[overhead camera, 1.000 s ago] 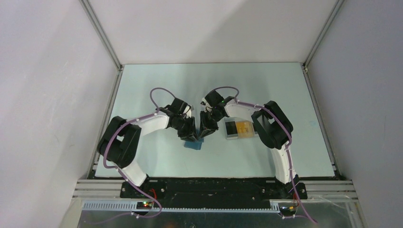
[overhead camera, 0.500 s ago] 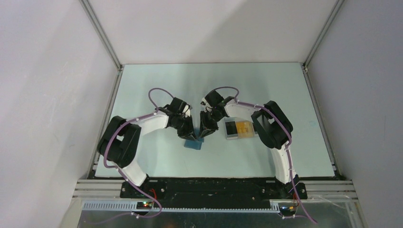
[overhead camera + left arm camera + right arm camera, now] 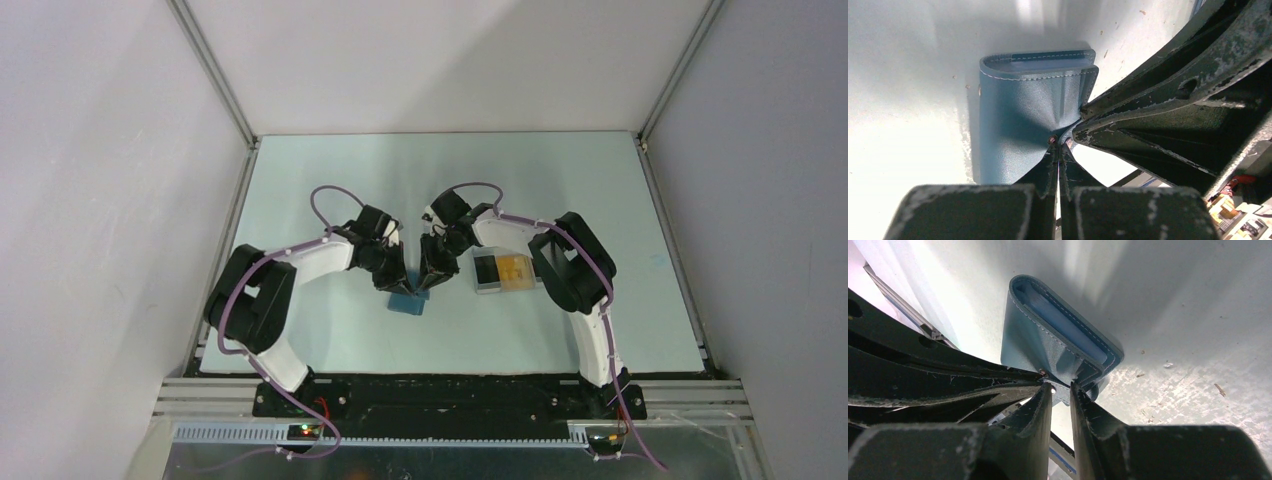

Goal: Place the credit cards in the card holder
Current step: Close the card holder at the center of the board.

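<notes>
Top external: card holder point(image 3: 408, 306) lies flat on the table point(image 3: 330, 180), roughly mid-depth and slightly left of centre between the left and right edges. Both arms meet over its far edge. Left gripper point(image 3: 401, 284) is on the far-left part, right gripper point(image 3: 430, 284) just beside it on the far-right corner.

Left wrist: jaws fully together, at the holder's small snap strap. The leather puckers toward the tips, and the cover is raised off the lower half at that end.

Right wrist: jaws nearly closed with a thin gap, and nothing is clamped in it. A lighter blue inner strip shows between the two covers.

Small things, some black and some orange, sit side by side in a clear tray point(image 3: 478, 288). It is right of the holder, near but apart.
</notes>
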### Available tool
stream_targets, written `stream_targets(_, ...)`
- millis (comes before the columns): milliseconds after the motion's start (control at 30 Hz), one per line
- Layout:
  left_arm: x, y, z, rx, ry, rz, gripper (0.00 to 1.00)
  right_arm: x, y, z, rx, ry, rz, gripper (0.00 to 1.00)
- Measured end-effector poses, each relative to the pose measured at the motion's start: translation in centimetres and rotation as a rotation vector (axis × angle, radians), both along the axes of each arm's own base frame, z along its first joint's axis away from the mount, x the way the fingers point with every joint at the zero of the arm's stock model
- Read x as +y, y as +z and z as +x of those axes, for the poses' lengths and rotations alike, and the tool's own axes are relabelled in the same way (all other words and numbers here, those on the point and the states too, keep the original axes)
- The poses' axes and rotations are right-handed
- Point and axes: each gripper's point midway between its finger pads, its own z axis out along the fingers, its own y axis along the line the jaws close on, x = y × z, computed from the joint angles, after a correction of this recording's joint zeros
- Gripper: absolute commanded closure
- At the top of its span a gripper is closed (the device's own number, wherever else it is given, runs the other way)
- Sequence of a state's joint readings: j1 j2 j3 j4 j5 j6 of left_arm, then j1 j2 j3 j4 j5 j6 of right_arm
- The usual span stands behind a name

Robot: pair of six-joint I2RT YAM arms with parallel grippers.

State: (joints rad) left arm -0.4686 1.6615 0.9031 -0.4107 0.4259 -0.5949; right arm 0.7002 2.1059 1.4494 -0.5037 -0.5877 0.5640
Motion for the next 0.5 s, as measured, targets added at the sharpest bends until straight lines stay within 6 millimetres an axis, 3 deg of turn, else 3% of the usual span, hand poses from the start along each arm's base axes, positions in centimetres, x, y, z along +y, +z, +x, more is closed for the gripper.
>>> stream_targets(500,0.6,0.9,0.8,-0.097,-0.043,0.023,1.00,-0.3,1.0,0.3,-0.019,-0.002,0.007,0.69)
